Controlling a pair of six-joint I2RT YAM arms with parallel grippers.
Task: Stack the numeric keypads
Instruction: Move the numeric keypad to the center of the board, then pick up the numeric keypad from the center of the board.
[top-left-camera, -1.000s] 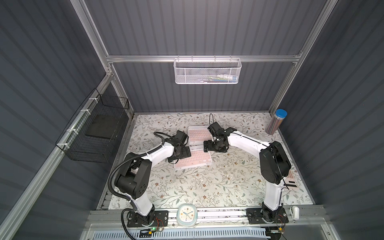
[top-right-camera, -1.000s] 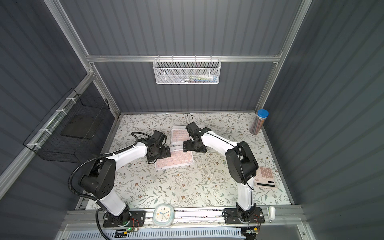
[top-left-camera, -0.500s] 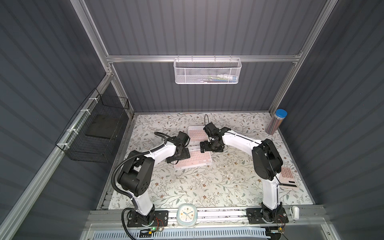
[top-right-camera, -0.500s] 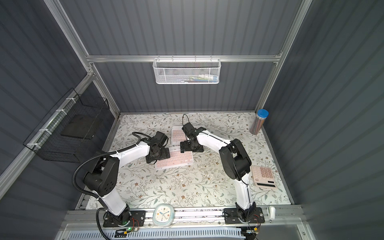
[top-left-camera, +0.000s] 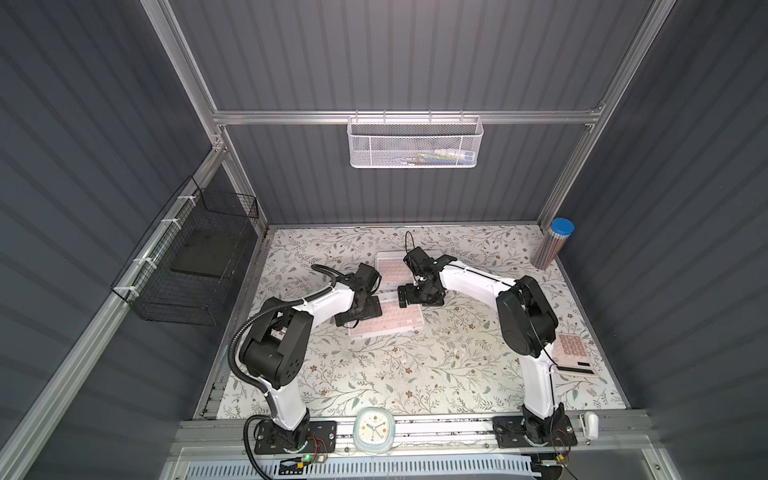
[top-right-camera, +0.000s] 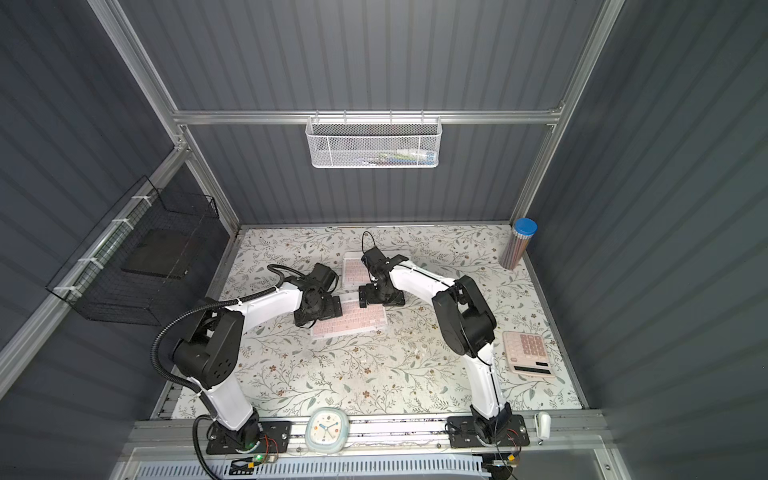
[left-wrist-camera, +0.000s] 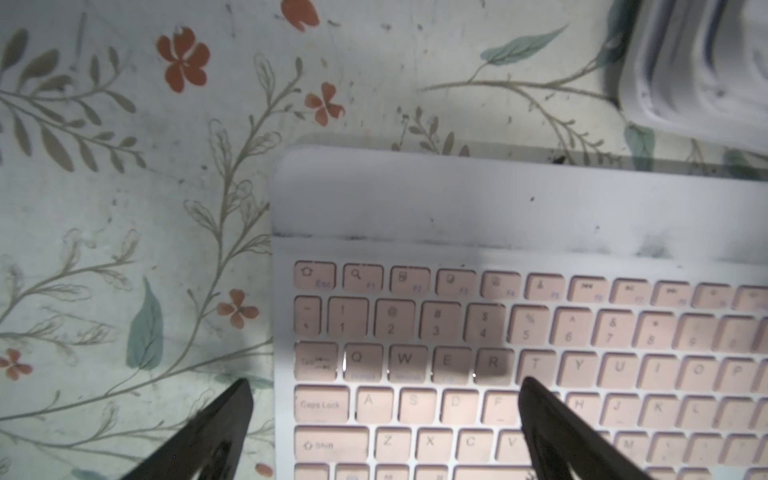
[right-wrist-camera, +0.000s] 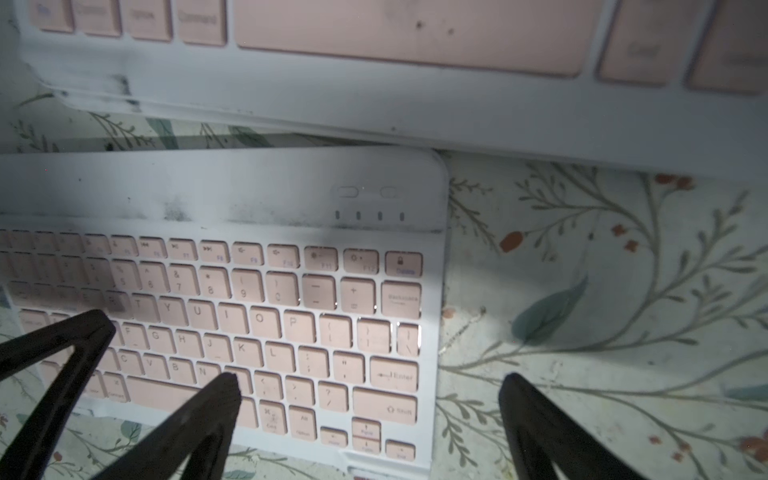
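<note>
A pink-keyed keypad (top-left-camera: 395, 322) in a white frame lies flat on the floral mat in both top views. My left gripper (top-left-camera: 360, 312) is open over its left end; in the left wrist view the left gripper (left-wrist-camera: 386, 395) straddles the frame's short edge. My right gripper (top-left-camera: 411, 297) is open at the opposite end, and in the right wrist view the right gripper (right-wrist-camera: 370, 390) spans that end's edge by the Enter key. Another pink-keyed keypad (top-left-camera: 388, 270) tops a pile behind it, whose layered white edges (left-wrist-camera: 706, 62) show in the left wrist view.
A pink calculator (top-left-camera: 575, 355) with a display strip lies at the right, beside the right arm's elbow. A blue-capped pencil tube (top-left-camera: 555, 245) stands in the back right corner. A small clock (top-left-camera: 374, 430) sits on the front rail. A black wire basket (top-left-camera: 187, 266) hangs on the left wall.
The right gripper has slid a little leftward over the near keypad's end, its elbow swinging in. The left arm's elbow has shifted; its gripper has hardly moved.
</note>
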